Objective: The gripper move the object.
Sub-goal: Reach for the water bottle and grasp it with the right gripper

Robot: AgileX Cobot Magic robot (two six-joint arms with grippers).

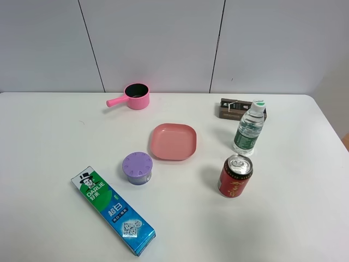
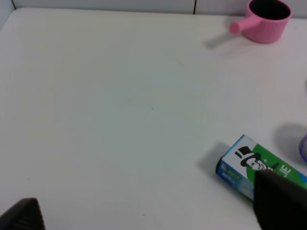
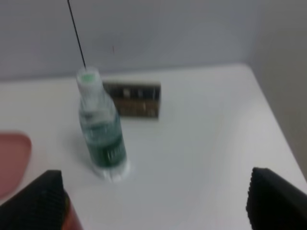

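Your right hand (image 3: pixel 156 201) is released: its two dark fingers (image 3: pixel 36 201) stand wide apart over the bare bench (image 3: pixel 201 158) with nothing between them. The water bottle (image 3: pixel 101 139) stands upright ahead of this hand, well clear of both fingers and nearer the line of the finger on the plate side. Its white-green cap is on and the body looks clear around the green label. Just beyond the bottle, close behind it, lies a dark brown box (image 3: pixel 133 99). A sliver of the red can (image 3: pixel 72 218) shows right beside that same finger, nearer the hand than the bottle. The pink plate (image 3: pixel 12 158) lies farther out on that side.

Your left hand (image 2: pixel 148 211) is also released, jaws spread wide over bench. The toothpaste box (image 2: pixel 249 165) lies flat just ahead of one finger (image 2: pixel 280 201). Beyond the box, an edge of the purple tub (image 2: pixel 303 146) shows, lid on in the high view. Far ahead sits the pink pot (image 2: pixel 266 19); its inside reads dark, and I cannot tell what it holds.
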